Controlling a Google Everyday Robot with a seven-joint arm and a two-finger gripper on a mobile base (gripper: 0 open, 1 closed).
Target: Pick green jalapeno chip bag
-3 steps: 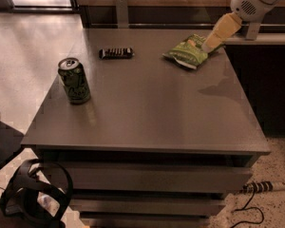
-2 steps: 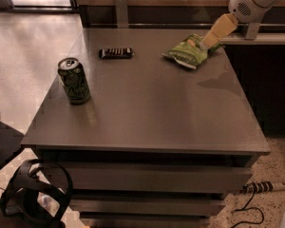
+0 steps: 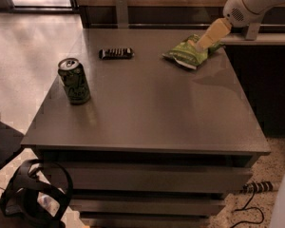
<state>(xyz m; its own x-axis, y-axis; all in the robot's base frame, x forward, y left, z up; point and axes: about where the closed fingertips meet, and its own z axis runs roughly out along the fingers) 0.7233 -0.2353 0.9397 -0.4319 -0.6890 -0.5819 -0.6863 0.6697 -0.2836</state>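
The green jalapeno chip bag (image 3: pixel 187 54) is a crinkled light-green bag with a white sealed edge. It lies flat on the grey table (image 3: pixel 152 113) near the far right corner. My gripper (image 3: pixel 203 43) reaches down from the upper right on a white arm (image 3: pixel 249 4), and its tan tip hovers above the bag's far right end. The bag is on the tabletop, not lifted.
A dark green soda can (image 3: pixel 74 80) stands upright at the left side of the table. A black remote-like bar (image 3: pixel 116 53) lies at the back centre. A ledge (image 3: pixel 256 38) borders the table's right rear. Black headphones (image 3: pixel 31 194) and cables lie on the floor.
The gripper has edged slightly left and down toward the bag. The bag, can and black bar have not moved.
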